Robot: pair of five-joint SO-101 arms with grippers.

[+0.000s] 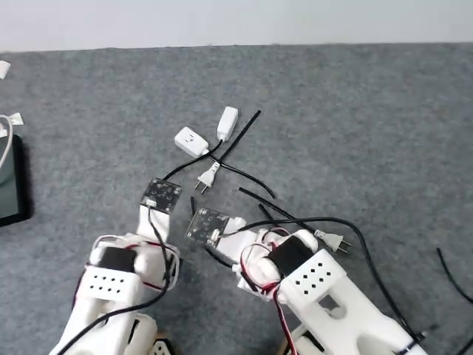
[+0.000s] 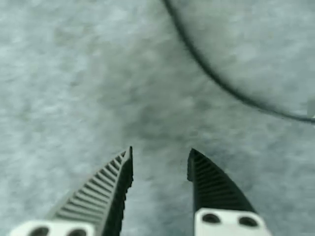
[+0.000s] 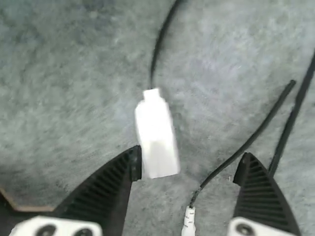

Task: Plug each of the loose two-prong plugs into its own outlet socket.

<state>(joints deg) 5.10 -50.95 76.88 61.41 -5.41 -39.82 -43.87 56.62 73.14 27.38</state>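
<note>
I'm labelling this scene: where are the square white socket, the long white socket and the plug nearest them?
Square socket (image 1: 191,140), high view, centre of its face.
Long socket (image 1: 228,123), high view, middle of its body.
Nearest plug (image 1: 208,177), high view, its body.

The grey table covering (image 1: 369,111) looks like matt, fuzzy felt. The white rectangular block (image 3: 156,142) is smooth, faintly glossy plastic; its thin black cord (image 3: 160,44) looks rubbery. The left gripper's (image 2: 160,160) black fingers (image 2: 211,184) are matt, ribbed plastic.

You work on grey felt (image 1: 369,111), with a pale wall (image 1: 236,21) at twelve o'clock and a dark screen (image 1: 12,181) at nine o'clock.
</note>
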